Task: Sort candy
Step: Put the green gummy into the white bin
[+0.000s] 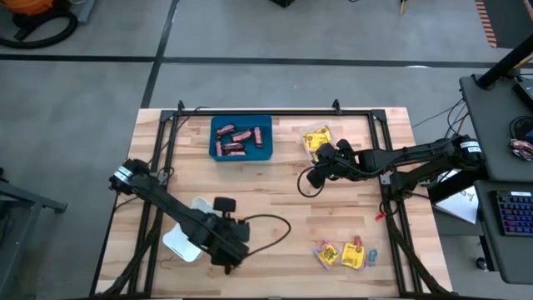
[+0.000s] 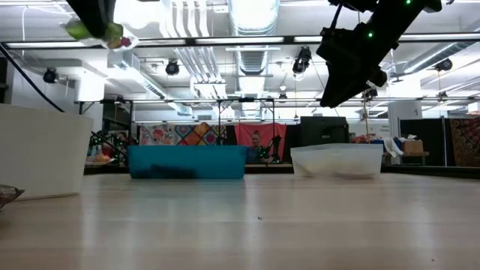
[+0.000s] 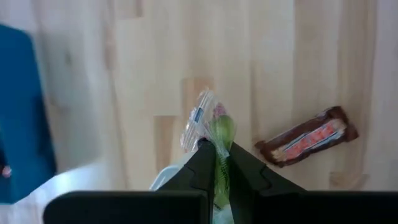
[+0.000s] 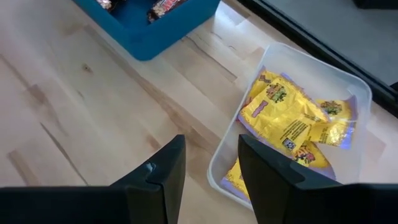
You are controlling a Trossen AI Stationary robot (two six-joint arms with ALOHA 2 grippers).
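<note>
My left gripper (image 3: 216, 149) hangs over the table's near left part, beside the white tray (image 1: 181, 240), shut on a small green sweet (image 3: 217, 132) in a clear wrapper. The low view shows that sweet (image 2: 97, 31) high above the table. A brown-red mini bar (image 3: 307, 137) lies flat on the wood below. Farther right, my right gripper (image 4: 208, 165) stands open with nothing between its fingers, above the wood next to the clear tray (image 4: 357, 87) of yellow packets (image 4: 289, 118). A loose pile of candy (image 1: 346, 254) lies near the front right. My left gripper pinches the green sweet between its two fingertips (image 3: 200, 157), coming from above and pointing steeply down. The wrapper's clear twisted end (image 3: 198, 118) sticks out past the fingertips. The sweet is lifted clear of the table.
A blue tray (image 1: 241, 154) holding brown-red bars stands at the far middle, left of the clear tray (image 1: 316, 140). A black frame (image 1: 275, 112) runs along the table's far edge and sides. Bare wood lies in the middle between the arms.
</note>
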